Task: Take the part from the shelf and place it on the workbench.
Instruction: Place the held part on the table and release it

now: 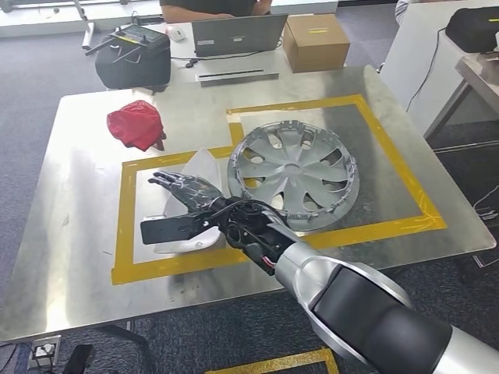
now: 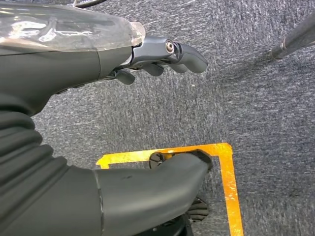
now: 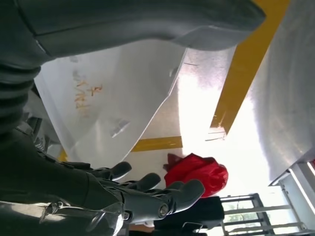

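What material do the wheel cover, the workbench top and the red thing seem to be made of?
Wheel cover: probably plastic with silver paint, a soft sheen and thin moulded spokes. Workbench top: brushed metal, likely steel, since it gives blurred reflections. Red thing: crumpled cloth or thin plastic; the folds look soft, but I cannot tell which.

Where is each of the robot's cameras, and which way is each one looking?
Head view: high on the robot, looking down at the metal workbench; the right hand reaches over a white part beside a hubcap.
Left wrist view: behind the left hand, looking down at grey carpet.
Right wrist view: behind the right hand, facing the white part.
Shared: head and right wrist views both show a red cloth.
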You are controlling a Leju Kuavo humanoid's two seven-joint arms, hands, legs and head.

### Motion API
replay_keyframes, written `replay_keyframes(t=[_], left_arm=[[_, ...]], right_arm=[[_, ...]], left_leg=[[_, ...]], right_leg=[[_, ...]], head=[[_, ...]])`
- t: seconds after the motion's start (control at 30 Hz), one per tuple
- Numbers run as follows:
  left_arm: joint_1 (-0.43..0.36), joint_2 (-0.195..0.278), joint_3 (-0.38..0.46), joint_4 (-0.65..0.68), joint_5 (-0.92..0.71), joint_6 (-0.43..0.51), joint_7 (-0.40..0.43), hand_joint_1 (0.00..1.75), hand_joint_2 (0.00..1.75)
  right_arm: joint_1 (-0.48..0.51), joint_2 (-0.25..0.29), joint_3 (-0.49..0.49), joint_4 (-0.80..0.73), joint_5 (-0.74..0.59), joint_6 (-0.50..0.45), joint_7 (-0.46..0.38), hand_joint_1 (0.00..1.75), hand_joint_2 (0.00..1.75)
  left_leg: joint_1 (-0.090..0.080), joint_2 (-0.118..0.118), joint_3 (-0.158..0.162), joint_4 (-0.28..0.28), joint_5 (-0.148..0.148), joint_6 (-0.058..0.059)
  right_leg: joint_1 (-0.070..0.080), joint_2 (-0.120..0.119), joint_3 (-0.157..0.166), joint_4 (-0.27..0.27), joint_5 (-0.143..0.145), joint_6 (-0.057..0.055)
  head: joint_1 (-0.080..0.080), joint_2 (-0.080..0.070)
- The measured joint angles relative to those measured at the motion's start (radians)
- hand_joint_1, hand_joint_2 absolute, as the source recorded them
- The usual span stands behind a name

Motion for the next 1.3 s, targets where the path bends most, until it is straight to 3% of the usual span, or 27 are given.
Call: replay_keyframes(t=[0.33,0.53,0.63,0.73,1.0,1.3], left_arm=[[0.011,0.003,0.0,0.0,0.013,0.003,-0.003,0.0,0.0],[0.019,0.006,0.0,0.0,0.015,0.003,-0.003,0.0,0.0],[0.021,0.007,0.0,0.0,0.017,0.003,-0.002,0.0,0.0],[0.028,0.009,0.0,0.0,0.022,0.006,-0.002,0.0,0.0],[0.048,0.02,0.0,0.0,0.037,0.01,-0.005,0.0,0.0],[0.058,0.026,0.0,0.0,0.041,0.011,-0.012,0.0,0.0]], right_arm=[[-0.034,-0.001,-0.1,-0.045,-0.19,0.128,-0.121,0.0,0.0],[-0.035,-0.013,-0.163,-0.123,-0.307,0.234,-0.129,0.0,0.0],[-0.023,-0.032,-0.194,-0.181,-0.46,0.328,-0.103,0.0,0.0],[0.011,-0.076,-0.226,-0.286,-0.676,0.417,-0.017,0.0,0.0],[0.153,-0.248,-0.328,-0.569,-1.115,0.517,0.144,0.0,0.0],[0.296,-0.373,-0.402,-0.851,-1.199,0.468,0.236,0.0,0.0]], left_leg=[[0.0,0.0,0.0,0.0,0.0,0.0],[0.0,0.0,0.001,0.0,0.0,0.0],[0.0,0.0,0.001,0.0,0.0,0.0],[0.0,0.0,0.002,0.0,0.0,0.0],[-0.001,0.0,0.003,0.001,0.0,0.0],[-0.001,0.001,0.004,0.0,0.0,0.0]], right_leg=[[0.0,0.0,0.0,0.0,0.0,0.0],[0.0,0.0,0.0,0.0,0.0,0.0],[0.0,0.0,0.0,0.0,0.0,0.0],[0.0,0.0,0.0,0.0,0.0,0.0],[-0.002,0.0,0.001,-0.001,0.0,0.001],[-0.001,0.001,0.002,-0.001,0.0,0.001]], head=[[0.0,0.0],[0.0,0.0],[-0.001,0.0],[0.0,0.0],[0.002,0.0],[-0.001,0.0]])
